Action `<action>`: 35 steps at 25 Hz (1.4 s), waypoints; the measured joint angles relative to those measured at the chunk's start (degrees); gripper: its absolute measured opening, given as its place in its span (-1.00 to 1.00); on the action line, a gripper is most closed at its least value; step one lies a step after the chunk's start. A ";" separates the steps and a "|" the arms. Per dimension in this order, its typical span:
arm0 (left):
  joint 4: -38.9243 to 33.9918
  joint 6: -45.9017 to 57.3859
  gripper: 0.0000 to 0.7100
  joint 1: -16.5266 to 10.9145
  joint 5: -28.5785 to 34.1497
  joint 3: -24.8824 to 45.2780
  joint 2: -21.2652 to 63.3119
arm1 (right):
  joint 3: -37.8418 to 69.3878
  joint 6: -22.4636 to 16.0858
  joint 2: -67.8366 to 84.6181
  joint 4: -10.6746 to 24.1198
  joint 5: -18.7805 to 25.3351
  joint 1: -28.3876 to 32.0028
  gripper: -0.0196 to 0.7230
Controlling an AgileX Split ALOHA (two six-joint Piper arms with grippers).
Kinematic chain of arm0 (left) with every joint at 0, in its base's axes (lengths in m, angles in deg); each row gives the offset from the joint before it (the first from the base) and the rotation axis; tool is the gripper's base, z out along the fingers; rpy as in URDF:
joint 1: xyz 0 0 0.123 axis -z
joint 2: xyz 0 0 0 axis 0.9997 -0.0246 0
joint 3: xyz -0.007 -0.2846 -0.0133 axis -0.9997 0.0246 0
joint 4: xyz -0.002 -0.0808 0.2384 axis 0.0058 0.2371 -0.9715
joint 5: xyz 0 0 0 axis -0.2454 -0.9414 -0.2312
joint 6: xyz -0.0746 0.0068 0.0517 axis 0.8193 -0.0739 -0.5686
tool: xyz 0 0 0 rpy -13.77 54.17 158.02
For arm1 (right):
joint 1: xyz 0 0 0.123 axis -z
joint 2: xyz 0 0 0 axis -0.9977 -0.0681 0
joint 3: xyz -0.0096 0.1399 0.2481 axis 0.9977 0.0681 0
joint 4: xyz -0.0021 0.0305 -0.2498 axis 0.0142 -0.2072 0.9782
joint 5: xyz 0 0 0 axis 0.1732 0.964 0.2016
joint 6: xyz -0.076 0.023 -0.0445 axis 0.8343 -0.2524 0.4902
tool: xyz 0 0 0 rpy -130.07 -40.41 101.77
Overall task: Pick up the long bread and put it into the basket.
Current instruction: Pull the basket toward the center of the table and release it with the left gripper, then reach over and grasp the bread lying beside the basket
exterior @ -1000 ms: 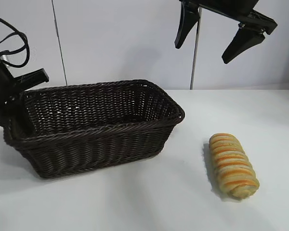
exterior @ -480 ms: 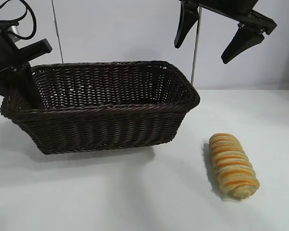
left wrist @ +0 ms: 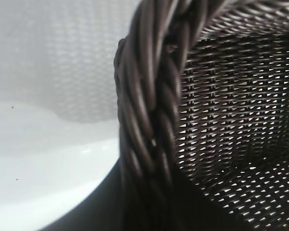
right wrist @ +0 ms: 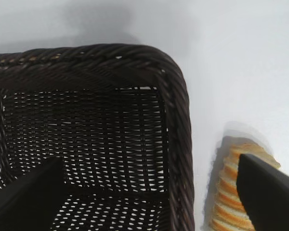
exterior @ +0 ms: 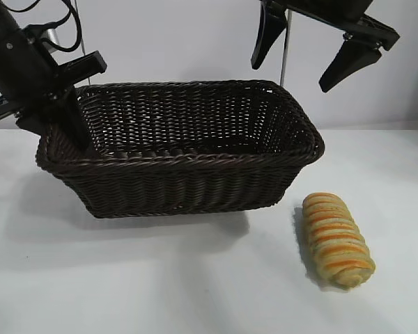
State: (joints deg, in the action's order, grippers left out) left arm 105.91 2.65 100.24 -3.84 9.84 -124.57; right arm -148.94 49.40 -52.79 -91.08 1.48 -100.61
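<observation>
The dark wicker basket (exterior: 181, 158) is in the middle of the table, with my left gripper (exterior: 64, 120) shut on the braided rim (left wrist: 149, 120) of its left end. A shadow spreads on the table under it. The long bread (exterior: 336, 239), tan with orange stripes, lies on the table right of the basket, close to its right corner. My right gripper (exterior: 289, 76) hangs open high above the basket's right end. In the right wrist view the basket corner (right wrist: 176, 96) and the long bread (right wrist: 226, 202) show between its fingers.
White tabletop (exterior: 195, 285) stretches in front of the basket and around the bread. A pale wall with a thin vertical pole (exterior: 284, 62) stands behind. The left arm's cables (exterior: 63, 28) loop at the upper left.
The left gripper has carried the basket rightward and a little upward; its right end now reaches near the bread. The right gripper and the bread stay where they were.
</observation>
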 joint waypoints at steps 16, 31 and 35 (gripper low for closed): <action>1.89 -1.97 0.48 0.00 -0.56 -0.19 -0.66 | 0.00 0.00 0.00 -0.13 0.00 0.00 0.92; -2.38 3.92 0.89 -1.43 2.33 -0.93 10.95 | 0.00 0.00 0.00 -0.13 0.00 0.00 0.92; -2.61 4.47 0.89 -1.43 2.88 -0.98 12.96 | 0.00 0.00 0.00 -0.13 0.00 0.00 0.92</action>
State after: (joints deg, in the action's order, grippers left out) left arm 103.29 7.12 98.82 -0.96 8.86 -111.61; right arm -148.94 49.40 -52.79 -91.22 1.48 -100.61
